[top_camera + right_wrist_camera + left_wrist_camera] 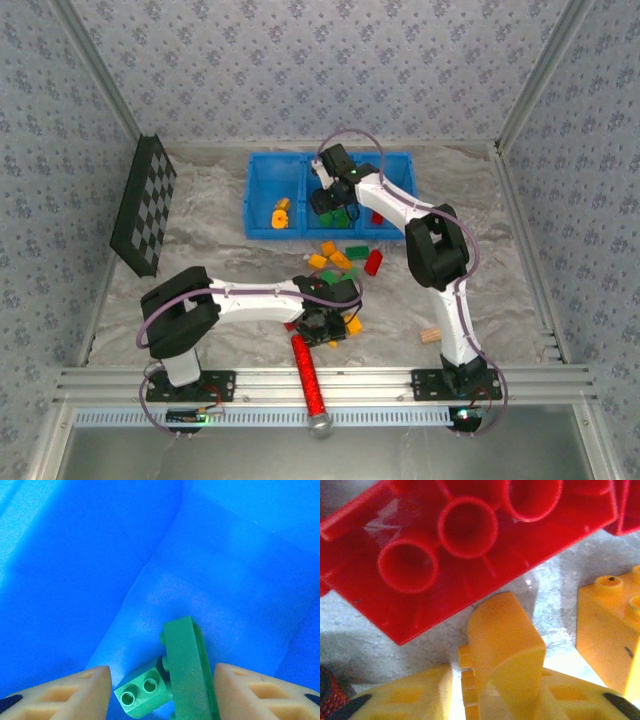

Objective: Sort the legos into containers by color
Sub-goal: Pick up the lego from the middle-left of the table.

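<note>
Loosely, the released right hand [161, 674] flanks a green brick [189, 666] on edge, long axis pointing away; left hand [495, 680] grip unclear.

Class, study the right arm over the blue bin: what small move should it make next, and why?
Probably lift the right gripper straight up out of the middle compartment. Its jaws stand apart, and the two green bricks sit in the compartment touching neither finger, so the drop looks done.
</note>
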Available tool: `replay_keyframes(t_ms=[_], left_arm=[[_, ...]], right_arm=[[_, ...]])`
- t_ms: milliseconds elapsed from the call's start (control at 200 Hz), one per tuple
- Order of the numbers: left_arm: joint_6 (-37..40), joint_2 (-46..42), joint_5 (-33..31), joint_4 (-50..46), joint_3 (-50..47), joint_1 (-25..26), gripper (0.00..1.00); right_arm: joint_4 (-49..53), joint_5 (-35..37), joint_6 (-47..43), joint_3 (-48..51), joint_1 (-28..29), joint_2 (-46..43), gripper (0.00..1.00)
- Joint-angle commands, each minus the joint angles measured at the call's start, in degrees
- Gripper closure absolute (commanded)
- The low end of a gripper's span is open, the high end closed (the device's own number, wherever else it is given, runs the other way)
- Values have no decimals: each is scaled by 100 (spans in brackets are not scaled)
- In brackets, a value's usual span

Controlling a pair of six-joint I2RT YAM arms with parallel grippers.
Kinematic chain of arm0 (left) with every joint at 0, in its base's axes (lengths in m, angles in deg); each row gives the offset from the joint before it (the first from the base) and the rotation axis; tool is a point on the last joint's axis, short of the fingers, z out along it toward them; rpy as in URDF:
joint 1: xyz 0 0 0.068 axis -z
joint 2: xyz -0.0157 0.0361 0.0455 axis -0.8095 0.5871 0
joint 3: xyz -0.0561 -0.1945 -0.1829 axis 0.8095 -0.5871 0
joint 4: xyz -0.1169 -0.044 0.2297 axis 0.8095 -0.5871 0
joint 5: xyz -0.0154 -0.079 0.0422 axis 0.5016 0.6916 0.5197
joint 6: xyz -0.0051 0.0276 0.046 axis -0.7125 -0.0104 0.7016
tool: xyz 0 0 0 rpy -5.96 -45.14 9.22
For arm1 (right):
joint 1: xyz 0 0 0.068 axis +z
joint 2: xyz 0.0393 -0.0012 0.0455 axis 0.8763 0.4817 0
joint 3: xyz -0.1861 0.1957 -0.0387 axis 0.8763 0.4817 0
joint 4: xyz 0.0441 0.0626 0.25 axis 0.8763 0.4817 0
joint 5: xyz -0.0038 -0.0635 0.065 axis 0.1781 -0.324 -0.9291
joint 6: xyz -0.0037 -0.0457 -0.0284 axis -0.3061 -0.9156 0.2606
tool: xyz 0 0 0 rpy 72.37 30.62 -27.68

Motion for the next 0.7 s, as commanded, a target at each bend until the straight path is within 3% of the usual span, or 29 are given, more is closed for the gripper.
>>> replay_keyframes(t_ms=[0, 200, 315, 420, 610, 695], left_arm=[[-33, 45, -14, -123, 11, 52, 68], [97, -2, -76, -169, 54, 39, 81], [271, -208, -208, -329, 124, -29, 86], [593, -573, -516, -858, 337, -193, 88], [1426, -1398, -1152, -1674, 953, -880, 89], [1942, -1697, -1281, -1870, 1216, -1536, 89]], right_arm=[[349, -102, -99, -152, -44, -363, 40], [482, -184, -143, 164, -118, -1148, 37], [410, -184, -88, 659, -175, -1775, 26], [311, -170, 76, 1236, -232, -2396, 22], [234, -105, 538, 2431, -225, -3580, 22], [235, -92, 822, 3049, -174, -4077, 22]])
